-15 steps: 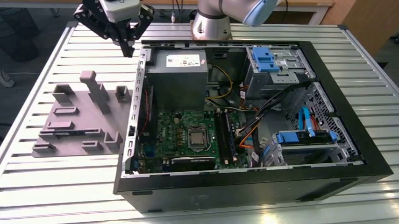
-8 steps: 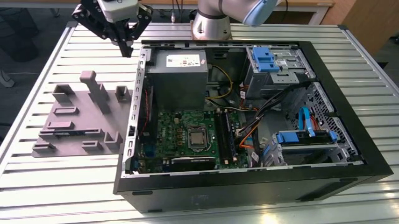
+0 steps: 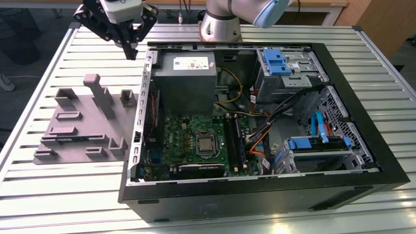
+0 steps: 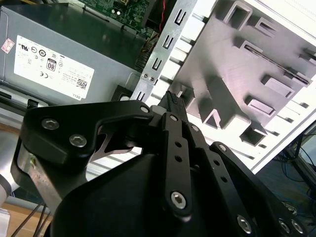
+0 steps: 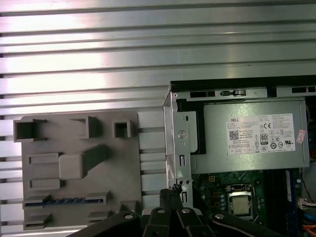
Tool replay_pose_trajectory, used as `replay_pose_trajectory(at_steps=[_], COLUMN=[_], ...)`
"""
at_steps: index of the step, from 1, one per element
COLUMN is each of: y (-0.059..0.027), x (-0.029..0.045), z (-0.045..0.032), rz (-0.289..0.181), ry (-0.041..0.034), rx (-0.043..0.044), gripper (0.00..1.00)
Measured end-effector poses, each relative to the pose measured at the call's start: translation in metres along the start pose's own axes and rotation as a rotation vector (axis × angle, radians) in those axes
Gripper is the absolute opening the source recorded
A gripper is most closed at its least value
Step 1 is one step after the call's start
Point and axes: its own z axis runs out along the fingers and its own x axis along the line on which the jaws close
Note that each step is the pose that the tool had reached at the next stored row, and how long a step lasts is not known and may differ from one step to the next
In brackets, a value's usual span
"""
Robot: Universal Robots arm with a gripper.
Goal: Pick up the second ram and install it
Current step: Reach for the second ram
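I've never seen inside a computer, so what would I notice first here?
Probably the big open black metal computer case on the slatted metal table, with its green circuit board and grey boxy power supply showing. Next, the black end effector hanging near the case's corner toward the exterior view's left, where a grey plastic fixture block lies beside the case.
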Motion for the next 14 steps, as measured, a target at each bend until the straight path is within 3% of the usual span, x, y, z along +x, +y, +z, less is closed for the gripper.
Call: replay_pose_trajectory(at_steps=[14], y=[-0.0004], x=[0.0054], z=[-0.0001], rz=[0.0], ry=[0.0], rx=[0.0], gripper=[0.11])
